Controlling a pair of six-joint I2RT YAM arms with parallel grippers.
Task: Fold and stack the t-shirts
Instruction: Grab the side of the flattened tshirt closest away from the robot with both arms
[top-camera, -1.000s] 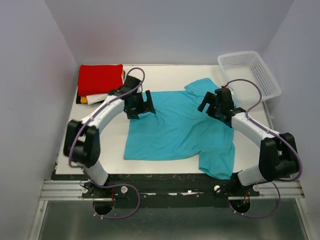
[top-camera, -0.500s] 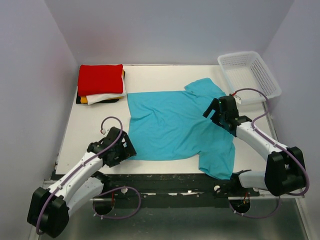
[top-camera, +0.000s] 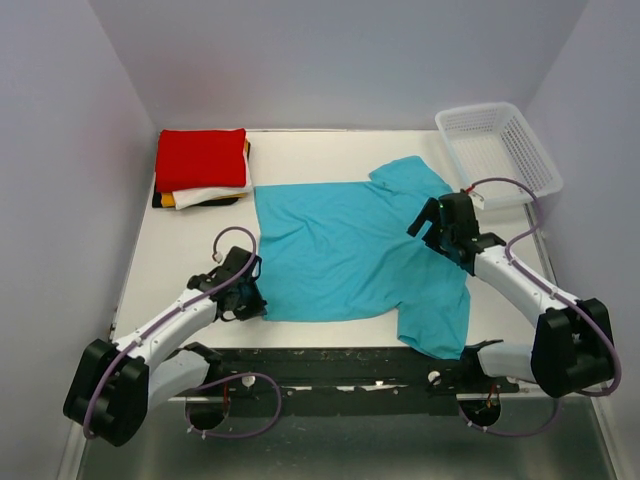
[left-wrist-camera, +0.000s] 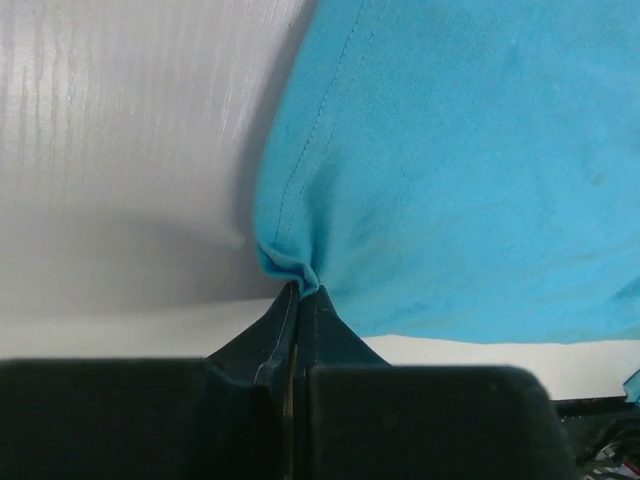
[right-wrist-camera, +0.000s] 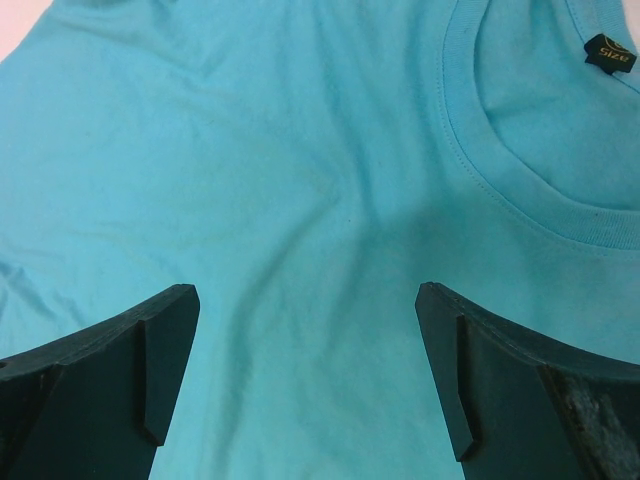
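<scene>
Turquoise t-shirt (top-camera: 345, 250) lies spread flat on the white table (top-camera: 320, 150). The left gripper (left-wrist-camera: 298, 292) has its jaws pressed together, pinching the shirt's near-left hem corner. The right gripper (right-wrist-camera: 305, 300) hovers over the chest below the collar (right-wrist-camera: 520, 200), jaws spread wide. 1 folded stack (top-camera: 200, 160) sits far left.

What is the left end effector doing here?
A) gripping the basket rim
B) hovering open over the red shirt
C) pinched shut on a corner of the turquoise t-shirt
C: the left wrist view shows the left end effector closed, with a bunched corner of the turquoise t-shirt between its tips.
</scene>
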